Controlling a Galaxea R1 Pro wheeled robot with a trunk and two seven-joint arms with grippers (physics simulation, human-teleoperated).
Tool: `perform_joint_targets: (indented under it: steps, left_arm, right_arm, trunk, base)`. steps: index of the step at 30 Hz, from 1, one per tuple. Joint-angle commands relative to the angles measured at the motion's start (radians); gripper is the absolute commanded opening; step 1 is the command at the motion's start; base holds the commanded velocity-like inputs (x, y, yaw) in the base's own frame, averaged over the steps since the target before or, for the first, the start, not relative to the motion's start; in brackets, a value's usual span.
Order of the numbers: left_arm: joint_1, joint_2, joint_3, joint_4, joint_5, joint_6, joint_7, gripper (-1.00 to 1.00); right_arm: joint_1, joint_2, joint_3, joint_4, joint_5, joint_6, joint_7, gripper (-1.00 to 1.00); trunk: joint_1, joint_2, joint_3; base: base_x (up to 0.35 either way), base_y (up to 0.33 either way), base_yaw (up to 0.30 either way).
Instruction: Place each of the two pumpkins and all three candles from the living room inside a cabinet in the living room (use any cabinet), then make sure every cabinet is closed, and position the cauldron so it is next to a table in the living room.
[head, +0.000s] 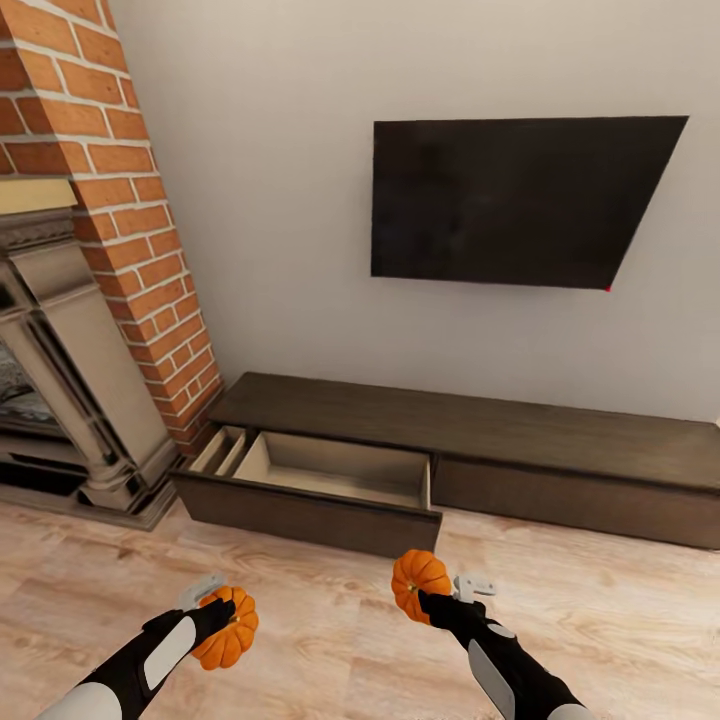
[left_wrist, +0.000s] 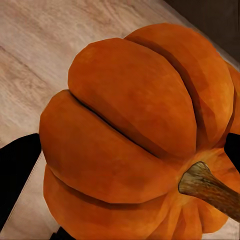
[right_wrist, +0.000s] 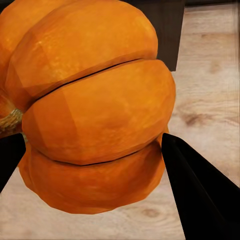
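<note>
Pumpkins: two, both in hand, neither stowed yet. Left pumpkin (head: 226, 628) at about 7 o'clock of the head view, clamped in the left gripper (head: 215, 610); in the left wrist view the pumpkin (left_wrist: 135, 135) sits close with its stem toward the camera, black fingers (left_wrist: 17, 172) on either flank. Right pumpkin (head: 420, 584) at about 6 o'clock, just right of centre, clenched in the right gripper (head: 428, 598); the right wrist view has the pumpkin (right_wrist: 90, 107) squeezed between two dark fingers (right_wrist: 200, 190).

Cabinet (head: 470, 425): long dark-brown console against the wall, under the wall TV (head: 515, 200), around 12 o'clock from the grippers. Its left-hand drawer (head: 335, 470) is pulled open, beige interior looks empty. Right-hand drawer front appears shut. Brick chimney and fireplace surround (head: 80, 400) at 9 to 10 o'clock. Both pumpkins held over wood floor (head: 330, 630), short of the drawer front.

Progress, judged: early. Drawer open, both pumpkins picked up. Left to do: drop both pumpkins in the drawer, fetch and stow three candles, shut every cabinet, move the cauldron beside a table. Next likely needs reaching forward over the drawer front before releasing.
</note>
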Motion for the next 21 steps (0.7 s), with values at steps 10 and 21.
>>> perform_joint_targets:
  steps: [10, 21]
  left_arm:
    - [0.0, 0.002, -0.008, -0.003, 0.009, 0.002, 0.009, -1.0]
    - [0.0, 0.002, -0.01, -0.003, 0.009, 0.002, 0.009, -1.0]
  right_arm:
    - [-0.001, 0.0, 0.004, -0.001, -0.007, 0.003, -0.003, -1.0]
    - [-0.001, 0.0, 0.004, -0.001, -0.007, 0.002, -0.003, -1.0]
  trunk:
    - [0.0, -0.001, -0.001]
    - [0.0, -0.001, -0.001]
  base:
    - [0.001, 0.286, -0.279]
    - [0.0, 0.19, -0.28]
